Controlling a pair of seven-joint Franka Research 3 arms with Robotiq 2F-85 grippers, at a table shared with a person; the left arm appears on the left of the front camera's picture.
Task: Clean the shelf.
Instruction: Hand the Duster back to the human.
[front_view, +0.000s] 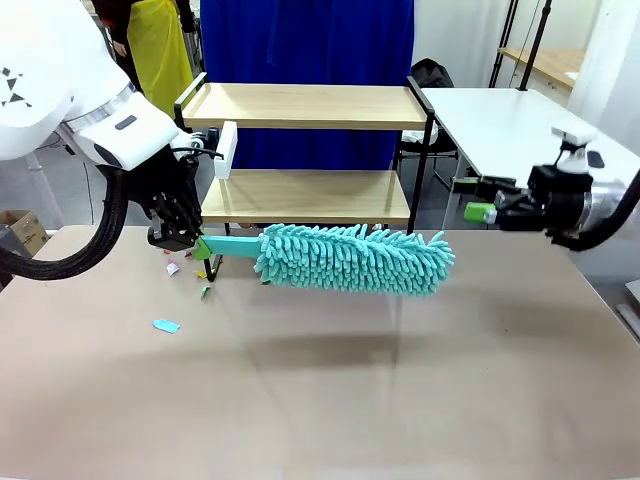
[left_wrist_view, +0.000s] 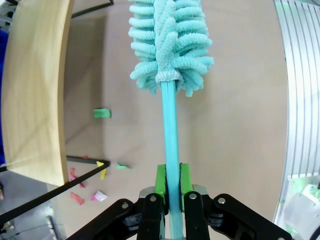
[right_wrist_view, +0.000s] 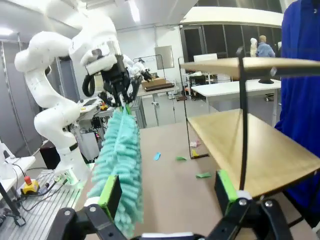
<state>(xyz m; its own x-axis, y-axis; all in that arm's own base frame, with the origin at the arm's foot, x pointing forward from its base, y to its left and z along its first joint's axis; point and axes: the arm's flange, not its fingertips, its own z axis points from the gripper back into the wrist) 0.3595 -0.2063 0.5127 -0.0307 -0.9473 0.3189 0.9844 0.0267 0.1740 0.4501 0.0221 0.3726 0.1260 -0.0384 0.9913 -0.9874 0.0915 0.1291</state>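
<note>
left gripper (left_wrist_view: 170, 186): closed on the duster (front_view: 350, 258) handle, head held level just in front of the shelf (front_view: 305, 195), likely for sweeping | right gripper (right_wrist_view: 167, 192): wide open, empty; shelf at worktop (front_view: 400, 400) far edge; paper scraps (front_view: 166, 326) beside its leg

Duster (front_view: 355, 258) before the shelf (front_view: 305, 195), paper scraps (front_view: 166, 325) on table at its left.

From the robot's side we look across the worktop (front_view: 400, 400) at the shelf (front_view: 305, 105). Our left wrist camera looks closely along the duster (left_wrist_view: 169, 45); our right wrist camera shares duster and shelf, farther off.
</note>
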